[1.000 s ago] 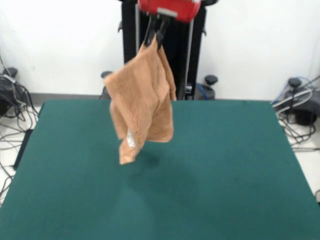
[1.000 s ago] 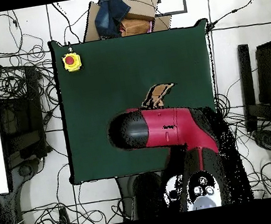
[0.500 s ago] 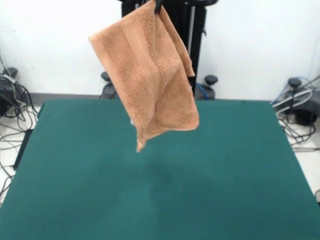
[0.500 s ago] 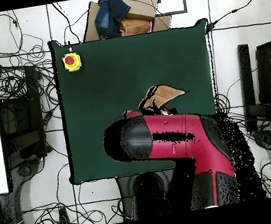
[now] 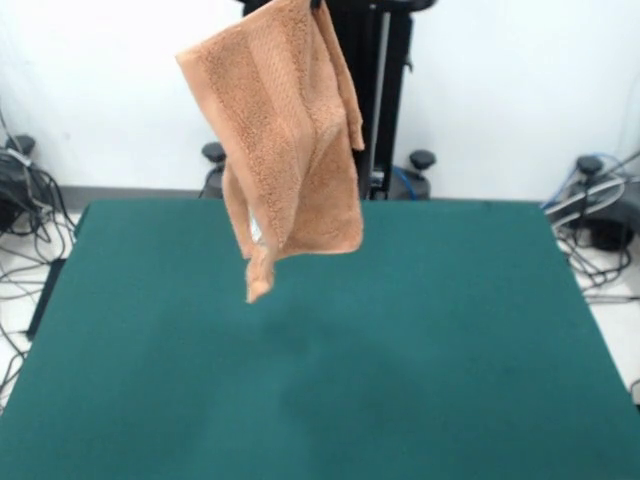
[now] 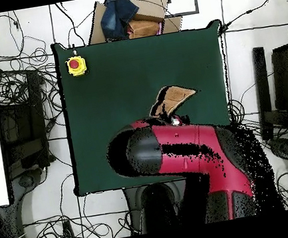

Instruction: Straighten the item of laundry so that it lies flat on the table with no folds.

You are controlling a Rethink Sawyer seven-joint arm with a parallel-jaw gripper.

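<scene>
The peach terry hand towel [image 5: 290,140] hangs folded, clear above the green table [image 5: 450,340], nothing yet flattened; its holder is cropped, jaws closed on the towel.

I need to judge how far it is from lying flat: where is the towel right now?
In the front view the towel hangs in the air from the picture's top edge, left of centre, clear above the green table; overhead, it peeks out beside the red arm.

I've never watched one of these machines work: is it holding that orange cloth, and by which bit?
Yes. The towel hangs clear above the table, held by its top corner at the picture's upper edge; the pincer itself is barely visible there.
</scene>
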